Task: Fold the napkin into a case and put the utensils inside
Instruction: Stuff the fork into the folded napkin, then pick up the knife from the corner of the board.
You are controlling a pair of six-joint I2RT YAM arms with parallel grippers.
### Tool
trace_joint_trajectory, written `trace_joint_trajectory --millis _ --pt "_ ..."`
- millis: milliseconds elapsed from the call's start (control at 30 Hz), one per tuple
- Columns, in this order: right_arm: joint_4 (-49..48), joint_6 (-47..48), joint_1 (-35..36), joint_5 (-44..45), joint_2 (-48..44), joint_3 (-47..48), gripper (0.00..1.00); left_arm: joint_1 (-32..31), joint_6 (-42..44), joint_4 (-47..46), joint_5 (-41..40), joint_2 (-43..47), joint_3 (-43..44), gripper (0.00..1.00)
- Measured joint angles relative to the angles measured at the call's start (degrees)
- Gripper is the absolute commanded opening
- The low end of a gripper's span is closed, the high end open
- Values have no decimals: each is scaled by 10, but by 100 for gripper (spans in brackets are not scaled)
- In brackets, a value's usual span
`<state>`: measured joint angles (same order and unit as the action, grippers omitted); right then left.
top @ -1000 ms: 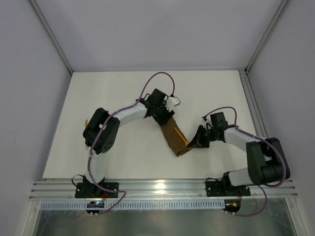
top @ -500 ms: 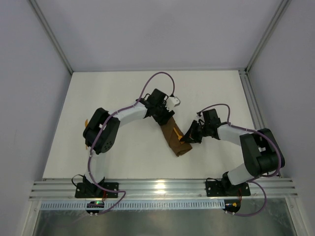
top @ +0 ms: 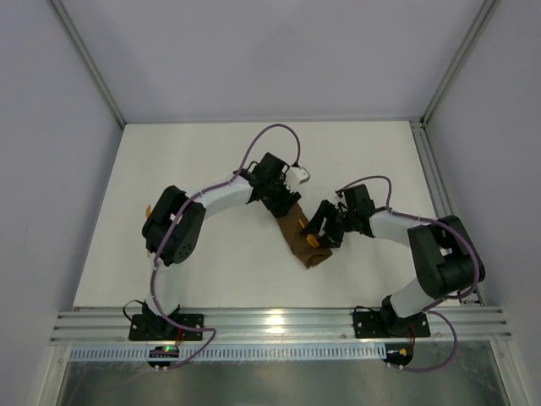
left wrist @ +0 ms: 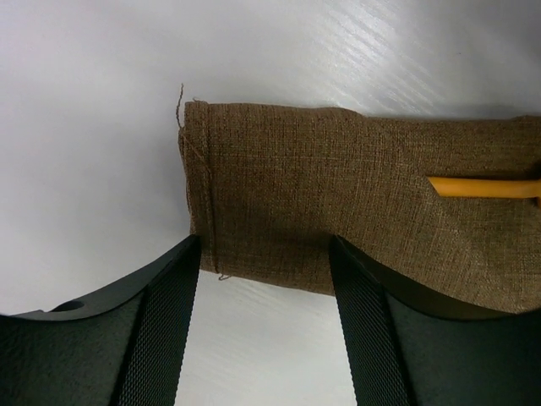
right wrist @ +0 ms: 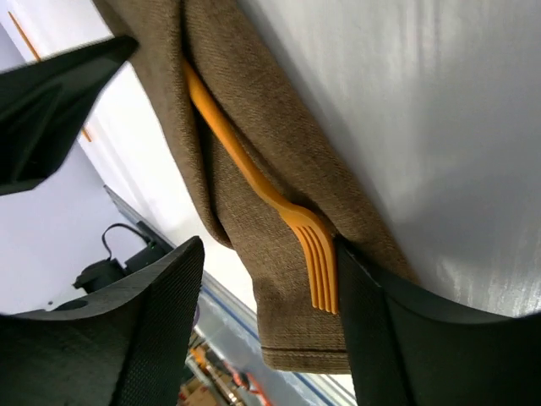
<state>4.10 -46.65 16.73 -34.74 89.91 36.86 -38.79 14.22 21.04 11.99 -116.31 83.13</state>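
The dark brown napkin, folded into a narrow case [top: 297,244], lies slanted on the white table between both grippers. An orange fork [right wrist: 279,199] rests on the case, its handle [left wrist: 482,187] tucked under a fold and its tines bare near the case's hemmed end. My right gripper [right wrist: 262,275] stands open astride that end, with the tines against one finger [right wrist: 363,304]. At the case's far end my left gripper [left wrist: 260,252] is open too, its fingers straddling the cloth's [left wrist: 338,203] edge. A small orange piece [top: 149,210] peeks out beside the left arm's elbow.
The white table [top: 211,271] ends at an aluminium rail [top: 279,326] by the arm bases. Grey walls and slanted frame posts [top: 89,68] close in the back and sides. Purple cables loop over both arms.
My right gripper has slid left onto the case and opened, leaving the fork lying on the cloth. The left gripper's jaws have widened slightly; that arm has stayed put.
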Motion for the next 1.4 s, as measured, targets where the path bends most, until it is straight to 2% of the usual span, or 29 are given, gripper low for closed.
trace_joint_trajectory --millis 100,133,200,233,367,433,533,600,667,767,867,1000,1067,1200,1267,1400 --pt "36 21 13 29 -23 19 72 0 7 11 -12 12 0 73" --pt "50 30 18 38 -30 27 78 0 12 19 -21 21 0 74" --pt "90 51 35 70 -46 54 83 1 22 38 -37 53 0 78" --pt "104 61 42 83 -54 66 89 5 28 50 -43 76 0 79" --pt "140 87 58 136 -106 85 100 52 43 108 -42 197 0 84" --pt "157 97 59 168 -138 85 99 126 58 136 -41 268 -5 85" --pt "183 115 63 221 -173 90 100 297 81 170 -55 362 -43 86" --pt "201 130 70 256 -182 101 99 401 96 191 -66 400 -90 95" --pt "219 148 79 297 -185 118 99 490 111 207 -70 425 -161 99" --pt "241 172 97 366 -189 145 99 586 133 231 -63 434 -271 99" --pt "252 195 116 430 -196 164 99 648 149 252 -53 421 -329 99" --pt "253 212 129 475 -211 166 99 661 152 244 -38 379 -339 99" --pt "252 219 130 487 -216 165 100 661 148 231 -32 349 -336 91" --pt "248 230 130 502 -221 153 99 647 135 203 -42 303 -330 86" --pt "247 234 130 502 -222 148 99 628 127 188 -48 295 -328 77" --pt "235 235 130 501 -229 131 99 610 115 167 -53 269 -311 72"
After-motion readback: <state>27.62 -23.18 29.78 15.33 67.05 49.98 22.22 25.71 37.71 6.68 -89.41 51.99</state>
